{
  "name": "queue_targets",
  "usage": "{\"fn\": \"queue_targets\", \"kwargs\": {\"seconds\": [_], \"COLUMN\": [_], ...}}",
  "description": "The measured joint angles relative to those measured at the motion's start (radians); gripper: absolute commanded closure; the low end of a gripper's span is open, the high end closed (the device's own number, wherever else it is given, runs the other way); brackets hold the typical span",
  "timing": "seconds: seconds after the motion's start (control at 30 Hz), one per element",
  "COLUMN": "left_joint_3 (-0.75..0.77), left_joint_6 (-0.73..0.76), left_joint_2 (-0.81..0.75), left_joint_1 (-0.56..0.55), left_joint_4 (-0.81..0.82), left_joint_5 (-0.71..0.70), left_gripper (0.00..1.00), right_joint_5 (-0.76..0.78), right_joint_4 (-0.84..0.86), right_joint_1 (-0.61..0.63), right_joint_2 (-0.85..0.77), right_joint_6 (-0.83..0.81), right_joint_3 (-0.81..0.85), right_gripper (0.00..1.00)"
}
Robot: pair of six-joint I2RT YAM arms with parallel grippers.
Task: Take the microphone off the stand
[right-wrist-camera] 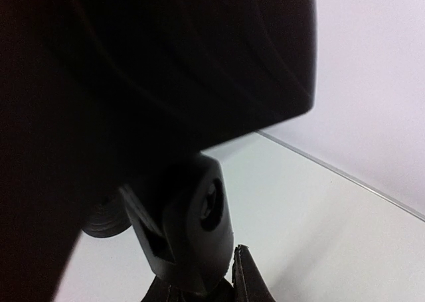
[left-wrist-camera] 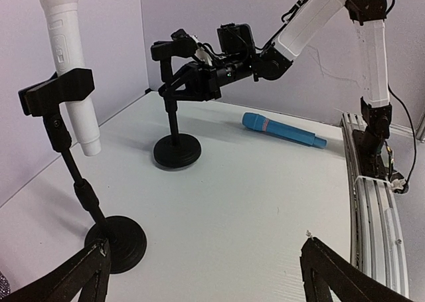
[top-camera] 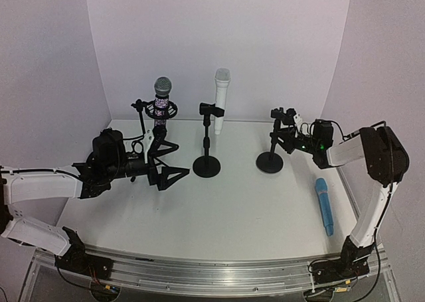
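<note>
Three stands are on the white table. A white microphone [top-camera: 221,100] [left-wrist-camera: 68,63] sits clipped upright in the middle stand [top-camera: 207,164] [left-wrist-camera: 63,143]. At the back left, a grey-mesh microphone [top-camera: 162,97] rests in a shock-mount stand [top-camera: 142,119]. The right stand [top-camera: 270,160] [left-wrist-camera: 175,146] carries no microphone. My right gripper [top-camera: 282,137] [right-wrist-camera: 226,285] is shut on that stand's post, just under its clip [right-wrist-camera: 189,232]. A blue microphone [top-camera: 324,206] [left-wrist-camera: 282,131] lies flat on the table near the right arm. My left gripper [top-camera: 182,159] [left-wrist-camera: 206,269] stands open and holds nothing, left of the middle stand.
White walls close the table at the back and both sides. An aluminium rail [top-camera: 212,272] [left-wrist-camera: 372,202] runs along the near edge. The right arm [left-wrist-camera: 312,23] reaches over the table's right side. The middle stand's round base [left-wrist-camera: 118,242] lies close to my left fingers.
</note>
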Motion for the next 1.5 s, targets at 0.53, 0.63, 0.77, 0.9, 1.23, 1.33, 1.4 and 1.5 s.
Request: {"fn": "queue_targets", "kwargs": {"seconds": [0.53, 0.63, 0.77, 0.9, 1.23, 1.33, 1.4, 1.5], "left_joint_3": [0.000, 0.000, 0.000, 0.000, 0.000, 0.004, 0.010, 0.029], "left_joint_6": [0.000, -0.001, 0.000, 0.000, -0.001, -0.004, -0.012, -0.023], "left_joint_2": [0.001, 0.002, 0.003, 0.012, 0.039, 0.061, 0.084, 0.138], "left_joint_1": [0.014, 0.016, 0.017, 0.018, 0.020, 0.020, 0.019, 0.020], "left_joint_4": [0.001, 0.001, 0.001, 0.001, 0.006, 0.022, 0.043, 0.085], "left_joint_5": [0.001, 0.001, 0.002, 0.004, 0.018, 0.014, 0.002, -0.016], "left_gripper": [0.01, 0.01, 0.01, 0.00, 0.05, 0.10, 0.13, 0.15], "right_joint_5": [0.030, 0.030, 0.030, 0.030, 0.051, 0.061, 0.072, 0.095], "right_joint_4": [0.046, 0.043, 0.040, 0.048, 0.045, 0.046, 0.046, 0.044], "right_joint_1": [-0.002, -0.002, -0.002, -0.002, -0.002, -0.002, -0.002, -0.002], "right_joint_2": [-0.050, -0.078, -0.105, -0.111, -0.139, -0.178, -0.206, -0.252], "right_joint_6": [-0.008, -0.007, -0.007, -0.001, 0.016, 0.016, 0.016, 0.014], "right_joint_3": [-0.125, -0.158, -0.190, -0.202, -0.256, -0.288, -0.312, -0.362], "right_gripper": [1.00, 1.00, 0.95, 0.58, 0.10, 0.08, 0.08, 0.07]}}
